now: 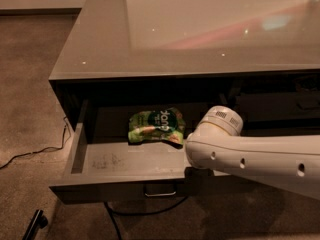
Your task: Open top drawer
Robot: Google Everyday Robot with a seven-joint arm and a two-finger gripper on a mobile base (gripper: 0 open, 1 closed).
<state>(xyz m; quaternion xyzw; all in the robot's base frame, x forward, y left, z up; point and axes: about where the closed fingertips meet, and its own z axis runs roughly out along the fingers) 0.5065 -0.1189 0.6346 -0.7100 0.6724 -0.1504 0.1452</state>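
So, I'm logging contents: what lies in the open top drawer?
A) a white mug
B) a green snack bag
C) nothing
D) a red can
B: a green snack bag lies on the grey floor of the top drawer; the pincer sits low at the drawer's front edge, under the white arm.

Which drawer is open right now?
The top drawer, left column, pulled out with a green bag inside; right-column drawers look shut. The tool is at its front edge, under the arm.
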